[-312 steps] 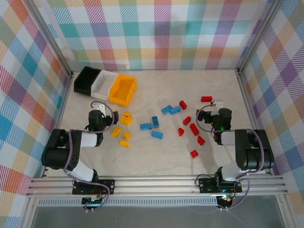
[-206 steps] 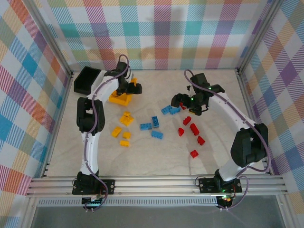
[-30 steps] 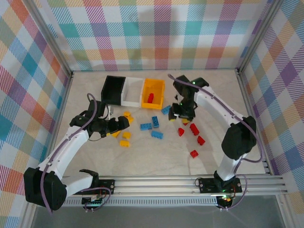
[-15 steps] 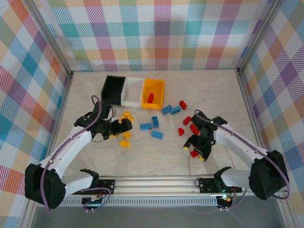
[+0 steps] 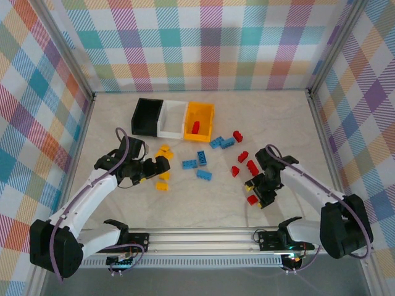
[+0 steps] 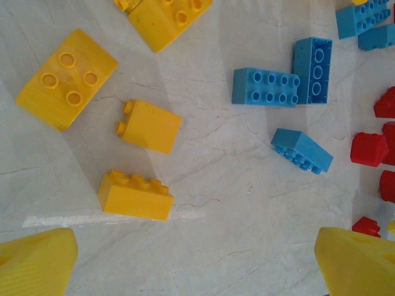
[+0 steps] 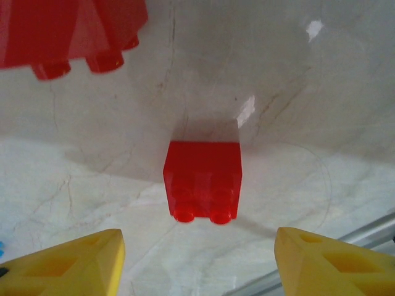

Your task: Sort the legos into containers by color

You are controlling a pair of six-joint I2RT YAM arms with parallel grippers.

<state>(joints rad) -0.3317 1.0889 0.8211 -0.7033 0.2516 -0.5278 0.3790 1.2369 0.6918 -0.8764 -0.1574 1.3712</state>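
Swung back from the three containers point(image 5: 173, 117) — black, white, orange (one red brick point(image 5: 195, 127) sits in the orange) — the right pincer point(image 7: 199, 240) hangs wide over a red lego point(image 7: 202, 182) on the worktop point(image 5: 203, 203). Left pincer point(image 6: 196, 237), even wider, hovers above yellow legos point(image 6: 136, 196).

Containers point(image 5: 173, 118) side by side behind legos point(image 5: 189, 164); one inside rightmost.

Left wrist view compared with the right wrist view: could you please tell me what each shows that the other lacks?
Left wrist: yellow legos and blue legos ahead of the open left gripper. Right wrist: a red lego lying centred between the fingers of the open right gripper. Both: red legos on the pale table, yellow fingertips at the bottom corners.
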